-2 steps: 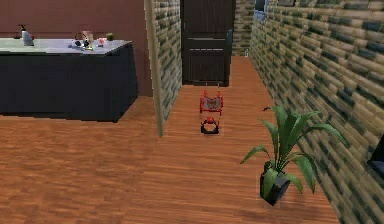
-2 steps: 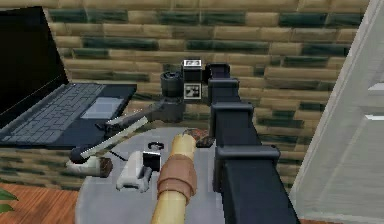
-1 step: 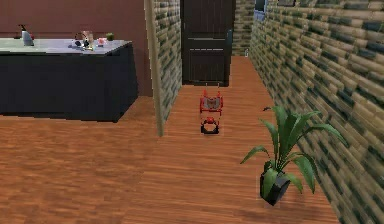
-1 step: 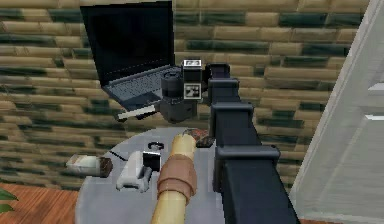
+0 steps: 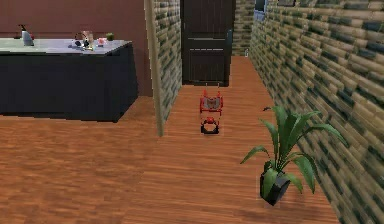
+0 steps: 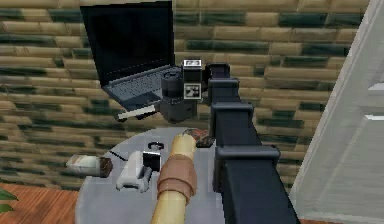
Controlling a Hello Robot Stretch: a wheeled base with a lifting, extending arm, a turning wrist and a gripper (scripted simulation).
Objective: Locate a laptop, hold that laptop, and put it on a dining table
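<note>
In the arm side view, an open laptop (image 6: 128,55) with a dark screen is seen hanging at the far end of the gripper (image 6: 165,100). It is raised clear of the round grey table (image 6: 120,152) below it and is set against a brick wall (image 6: 50,110). The laptop is thus held by the gripper, though how the fingers stand cannot be told. The dark arm (image 6: 238,140) is seen rising from the bottom edge across the table's right side, with two white marked squares (image 6: 192,72) at its far end. On the table, a long tan cylinder (image 6: 175,185) is laid from the near edge toward the middle. Just beside it, toward the table's left, a white object (image 6: 135,175) and a small dark box (image 6: 153,160) with a pale face are placed. At the table's left edge a bottle-like thing (image 6: 85,165) is laid on its side. A white door frame (image 6: 345,120) is seen at this view's right. In the forward view, a wooden floor (image 5: 100,170) is shown with a dark counter (image 5: 60,80) at the left. A pale kettle-like thing (image 5: 25,37) is set near the counter's left end and a cluster of small things (image 5: 85,42) nearer its right end. A dark door (image 5: 207,40) is seen at the far end of a brick-lined passage, with a small red object (image 5: 210,105) set on the floor before it. A potted plant (image 5: 280,160) is placed near the wall at this view's right.
</note>
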